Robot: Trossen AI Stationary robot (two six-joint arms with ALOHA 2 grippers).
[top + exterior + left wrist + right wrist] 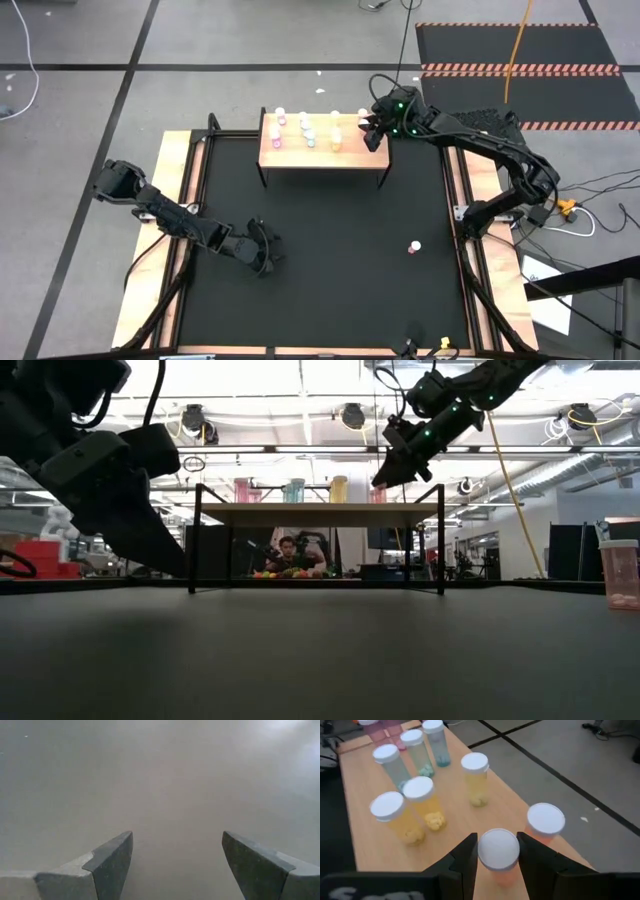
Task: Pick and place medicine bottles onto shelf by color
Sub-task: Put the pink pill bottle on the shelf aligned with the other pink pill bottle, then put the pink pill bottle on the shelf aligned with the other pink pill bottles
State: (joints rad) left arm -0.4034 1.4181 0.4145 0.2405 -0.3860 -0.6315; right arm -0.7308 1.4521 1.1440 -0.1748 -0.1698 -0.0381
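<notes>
A workshop floor around a black-topped workbench

The workbench (330, 260) has a black mat edged by light wooden side strips (172, 200). Grey floor (200, 40) marked with dark lines surrounds it. Beyond its far right corner lies a black mat with red-and-white striped edges (520, 70), crossed by an orange cable (515, 50). White papers (550, 295) lie right of the bench. Behind it, ceiling lamps (352, 415) hang over a bright hall, where a person (290, 552) sits.

Right gripper (496, 862) clamped, left gripper (177, 865) agape.
</notes>
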